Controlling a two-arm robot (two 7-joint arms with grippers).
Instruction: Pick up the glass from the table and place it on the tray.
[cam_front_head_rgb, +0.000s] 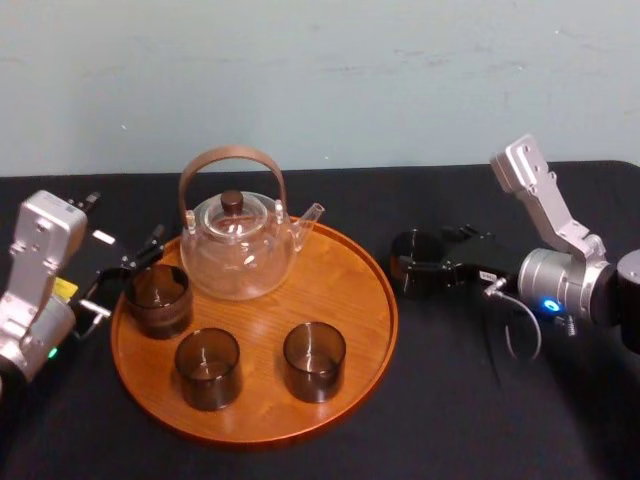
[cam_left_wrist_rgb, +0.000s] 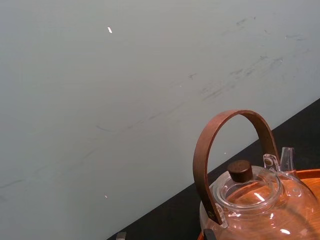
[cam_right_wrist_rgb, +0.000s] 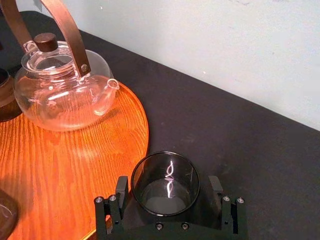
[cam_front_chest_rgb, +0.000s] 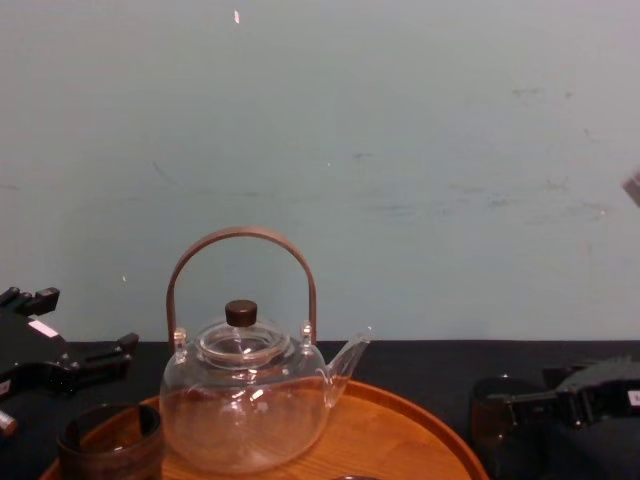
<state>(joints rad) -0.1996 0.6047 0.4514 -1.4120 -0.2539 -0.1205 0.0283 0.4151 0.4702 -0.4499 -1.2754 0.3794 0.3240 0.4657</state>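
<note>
The glass (cam_front_head_rgb: 410, 262) stands on the table (cam_front_head_rgb: 450, 400) at the tray's (cam_front_head_rgb: 350, 290) 3 o'clock, between the right gripper's (cam_right_wrist_rgb: 168, 182) released fingers. The left gripper (cam_front_head_rgb: 122, 278), fingers spread, sits at 9 o'clock.

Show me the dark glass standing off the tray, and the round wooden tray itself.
Dark round glass (cam_right_wrist_rgb: 165, 182), right wrist view, inner wall.
Round orange-brown wooden tray (cam_front_head_rgb: 345, 265), head view, bare floor.
</note>
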